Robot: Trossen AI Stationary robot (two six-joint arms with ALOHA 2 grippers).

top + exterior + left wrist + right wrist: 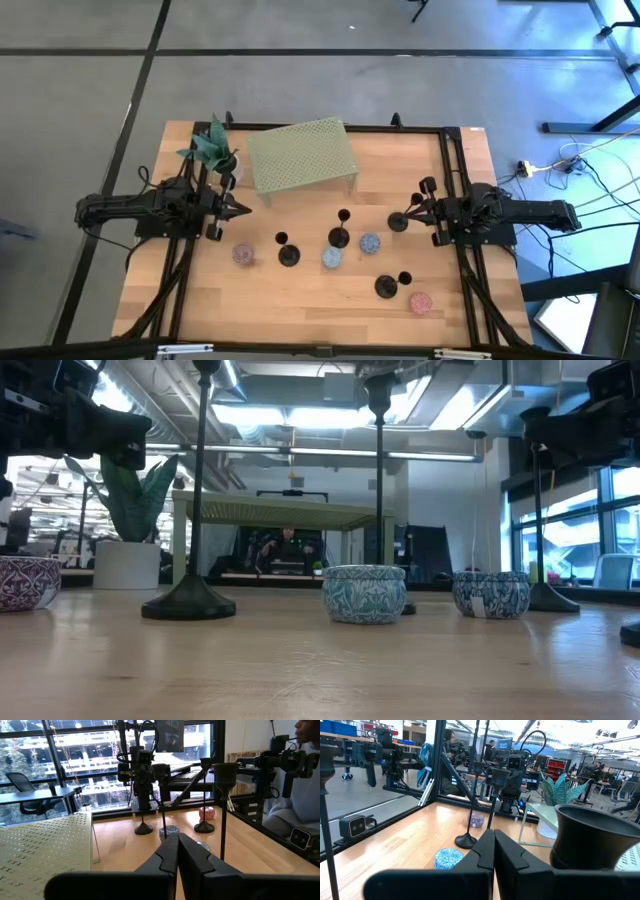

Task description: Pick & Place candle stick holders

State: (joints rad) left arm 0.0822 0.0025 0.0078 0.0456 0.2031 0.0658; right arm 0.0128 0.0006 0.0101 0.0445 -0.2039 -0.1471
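Right gripper pinched shut, empty — nearest candle stick holder stands upright just beside it, at eight o'clock.

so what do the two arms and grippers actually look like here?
Both arms are dark, nearly black, built of chunky jointed segments. The left gripper and right gripper each end in two dark, wedge-shaped fingers tapering to a point. Thin dark cables loop over the wrist blocks. No markings are readable.
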